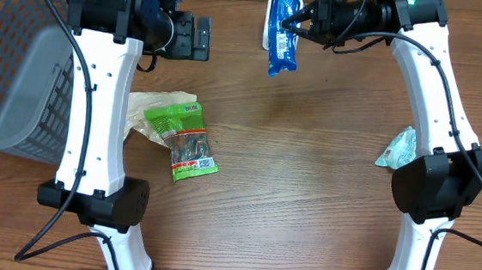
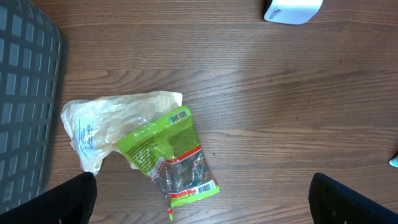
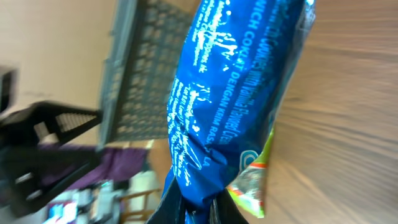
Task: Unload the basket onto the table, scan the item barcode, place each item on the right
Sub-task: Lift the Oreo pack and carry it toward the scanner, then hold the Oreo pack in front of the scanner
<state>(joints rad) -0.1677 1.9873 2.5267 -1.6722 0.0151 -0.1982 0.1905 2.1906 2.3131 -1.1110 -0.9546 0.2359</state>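
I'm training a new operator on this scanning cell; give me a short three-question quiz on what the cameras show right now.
1. True or false: the right fingers grip the blue packet.
2. The green packet lies partly on: A) a pale plastic bag, B) a towel, C) a book.
3. Fill in: the left fingers are ____ (open or shut).
Key: 1 true; 2 A; 3 open.

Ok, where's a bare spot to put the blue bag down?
The middle of the table, between the green bag and the teal packet, is bare. The left is crowded: basket, clear bag and green bag sit close together.
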